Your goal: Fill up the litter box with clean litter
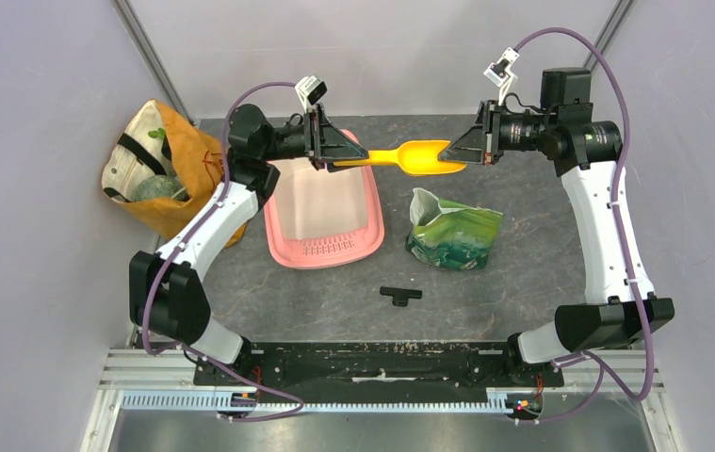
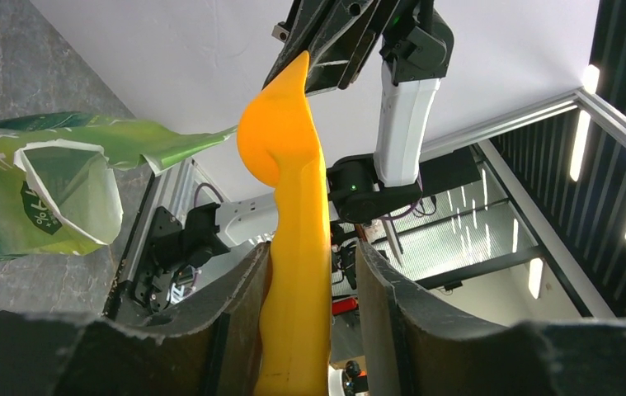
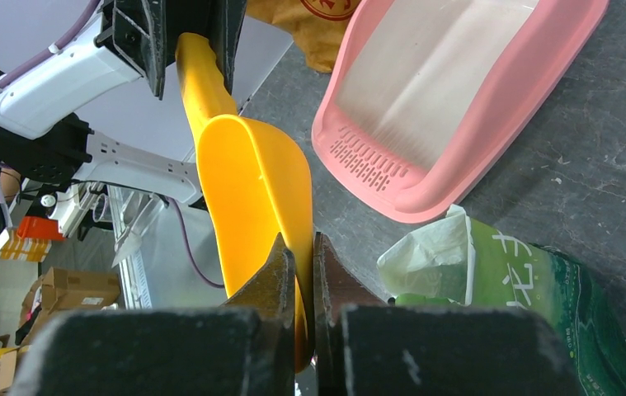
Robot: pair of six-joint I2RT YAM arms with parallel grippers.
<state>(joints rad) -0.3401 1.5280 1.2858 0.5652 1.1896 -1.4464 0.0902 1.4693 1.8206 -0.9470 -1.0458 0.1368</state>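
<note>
The pink litter box (image 1: 372,226) lies empty on the table left of centre, its pale inside bare and its slotted lip at the near end; it also shows in the right wrist view (image 3: 491,107). No litter is in view. An orange scoop (image 1: 419,157) hangs level in the air between both grippers, above the far end of the box. My right gripper (image 1: 457,151) is shut on the rim of the scoop's bowl (image 3: 251,190). My left gripper (image 1: 334,155) is open around the handle (image 2: 297,247): one finger touches it, the other stands apart.
A glossy green foil bag (image 1: 452,231) with a torn open top lies right of the box. An orange-tan fabric bag (image 1: 160,169) stands at the far left. A small black T-shaped part (image 1: 400,295) lies on the table in front.
</note>
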